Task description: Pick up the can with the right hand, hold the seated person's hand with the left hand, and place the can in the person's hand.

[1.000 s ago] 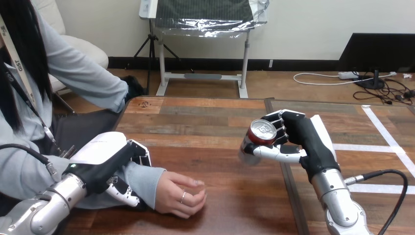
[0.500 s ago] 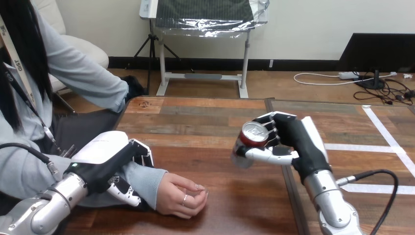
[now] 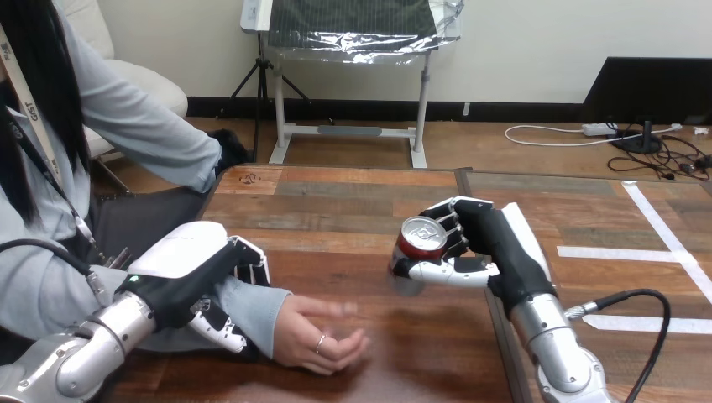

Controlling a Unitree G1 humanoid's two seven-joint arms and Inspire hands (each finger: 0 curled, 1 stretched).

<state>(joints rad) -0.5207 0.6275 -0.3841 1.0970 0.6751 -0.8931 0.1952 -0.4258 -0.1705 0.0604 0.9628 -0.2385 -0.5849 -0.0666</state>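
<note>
My right hand (image 3: 487,243) is shut on a red can (image 3: 413,250) with a silver top, held tilted above the table (image 3: 336,210), right of centre. The person's hand (image 3: 319,332) lies near the table's front edge, palm turning up and fingers opening. My left hand (image 3: 197,281) is curled round the person's forearm in its light blue sleeve, just behind the wrist. The can hangs up and to the right of the person's hand, about a hand's width away.
The person sits at the table's left side, with the other arm lowered beside the table's far left corner. A seam (image 3: 474,218) runs down the table top under my right hand.
My right hand has carried the can left and slightly down toward the person's hand. The person's fingers have uncurled from a loose fist. My left hand stays on the forearm.
</note>
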